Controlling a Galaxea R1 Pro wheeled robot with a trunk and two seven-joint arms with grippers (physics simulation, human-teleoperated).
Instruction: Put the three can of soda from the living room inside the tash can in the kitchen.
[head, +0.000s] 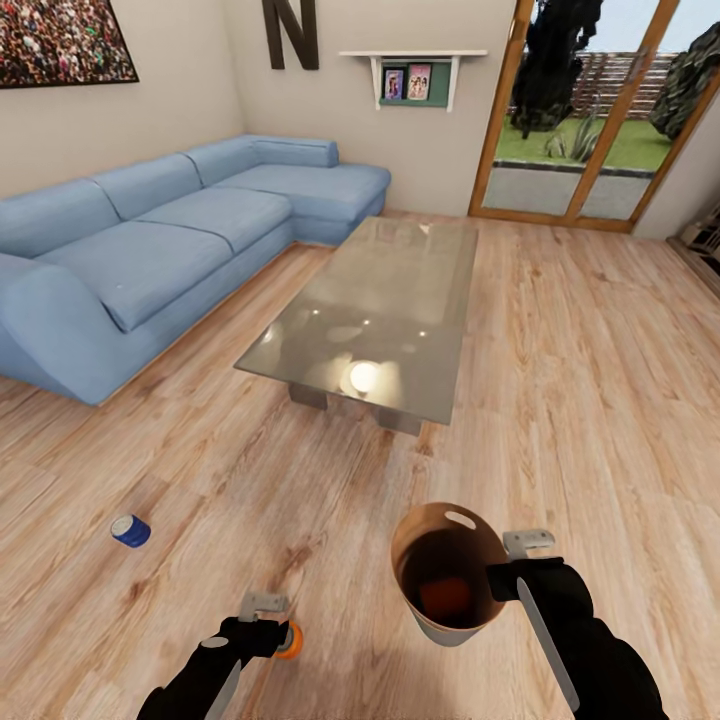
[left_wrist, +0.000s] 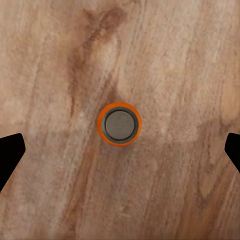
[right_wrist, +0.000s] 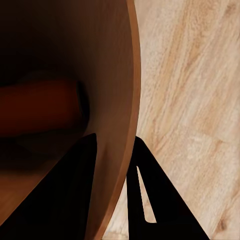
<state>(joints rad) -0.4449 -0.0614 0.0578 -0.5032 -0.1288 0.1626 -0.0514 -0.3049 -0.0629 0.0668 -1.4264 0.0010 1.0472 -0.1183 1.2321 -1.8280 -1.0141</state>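
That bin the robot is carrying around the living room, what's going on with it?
The right end effector grips the bin by its rim, with one orange can already inside. The left end effector hangs open over a second orange can standing upright on the wood floor. A blue can lies on the floor nearer the sofa.

Readable: one big dark letter "N" (head: 289, 33) on the far wall, above the blue sofa (head: 170, 235). Nothing else legible.
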